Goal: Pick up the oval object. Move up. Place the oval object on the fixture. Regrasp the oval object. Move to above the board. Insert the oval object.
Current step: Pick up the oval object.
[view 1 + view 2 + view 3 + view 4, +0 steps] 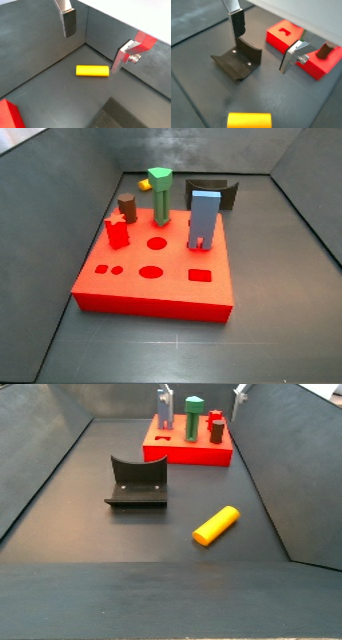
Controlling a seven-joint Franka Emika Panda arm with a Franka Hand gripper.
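The oval object [215, 525] is a yellow peg lying flat on the dark floor, near the right wall. It also shows in both wrist views [92, 71] [249, 120], and in a side view [144, 184] it is partly hidden behind the green post. My gripper [91, 54] [261, 53] is open and empty, held high above the floor between the peg and the fixture [238, 62] [138, 482]. In a side view only the gripper's fingers [164, 406] show, at the top edge. The red board [154, 268] [187, 446] lies at the far end.
On the board stand a green post [160, 193], a blue post [203, 218], a brown cylinder [127, 206] and a red block [116, 232]. Grey walls [267, 454] enclose the floor on all sides.
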